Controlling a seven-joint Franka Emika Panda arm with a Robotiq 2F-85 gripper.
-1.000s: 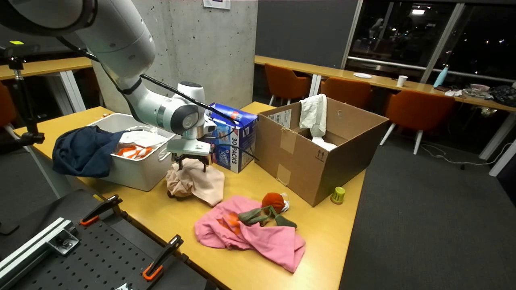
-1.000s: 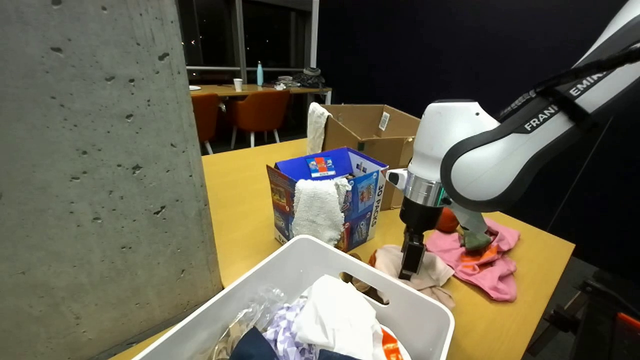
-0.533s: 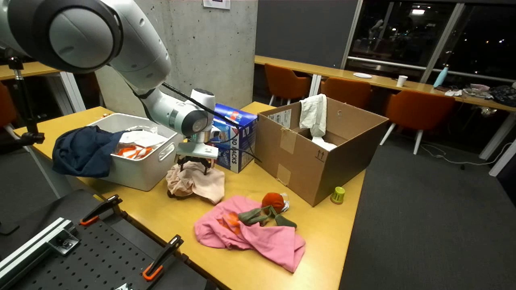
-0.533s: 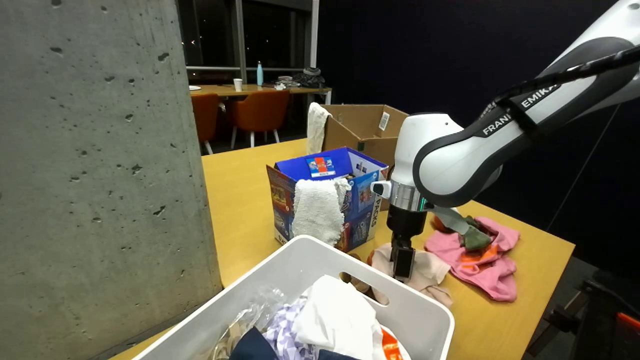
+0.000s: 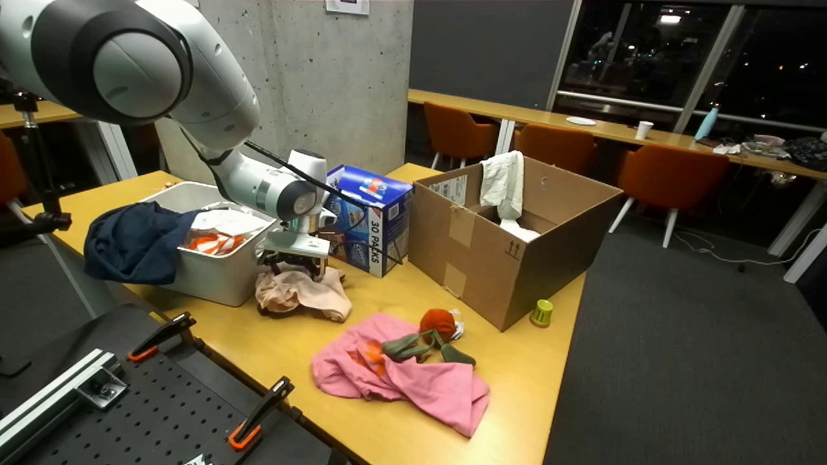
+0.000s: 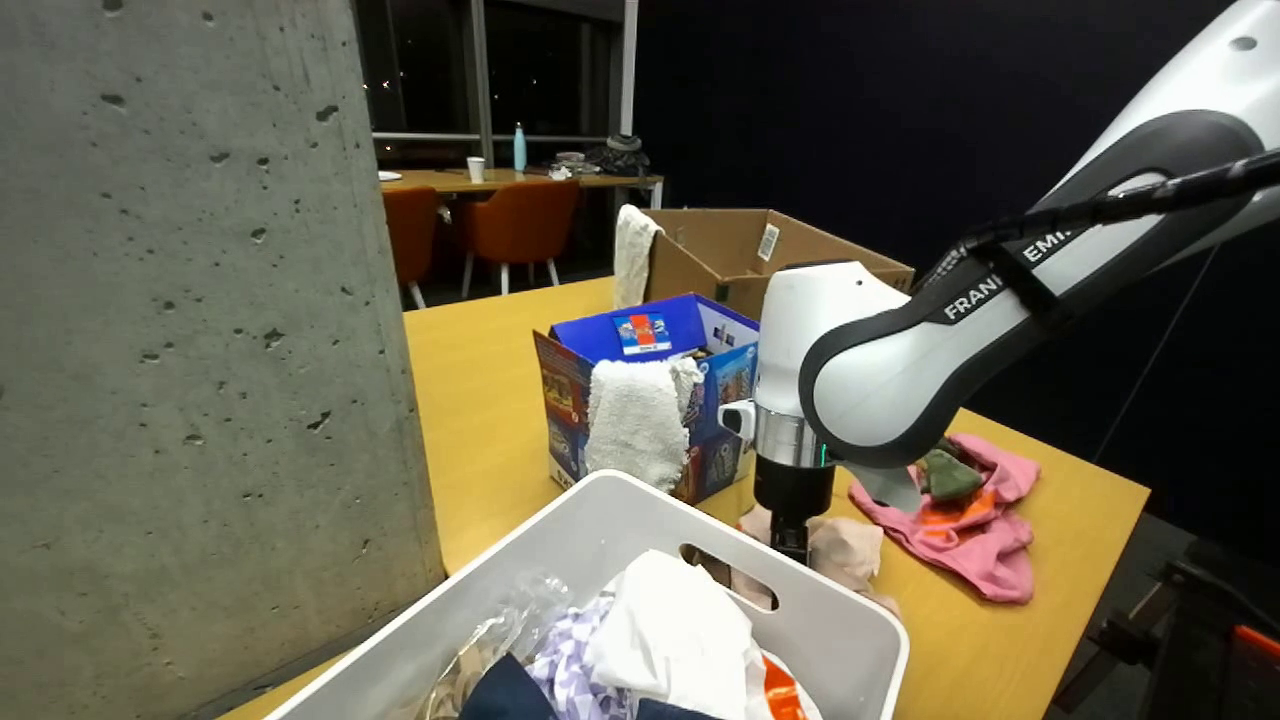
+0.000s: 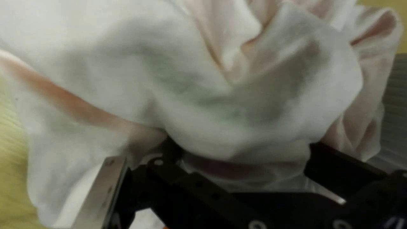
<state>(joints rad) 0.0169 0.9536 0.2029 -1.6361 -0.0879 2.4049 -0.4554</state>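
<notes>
The gripper points down into a crumpled pale pink cloth, its jaws set wide. In the wrist view the fingers stand well apart, with a bunched fold between them; blur makes it hard to tell how firmly they touch the fabric. The cloth lies on the yellow bench, just beside a white tub and near a blue snack box. Whether it touches the tub cannot be told.

Inside the tub lie a white cloth and a purple checked cloth, and a dark blue cloth hangs over its rim. A white towel drapes down one side of the snack box. Beside that box stands a large brown carton, an off-white towel over its edge.

A rose-pink shirt lies spread on the bench, partly under some green cloth, with a round orange-red thing at its edge. A small yellow-green cup sits just beside the carton.
</notes>
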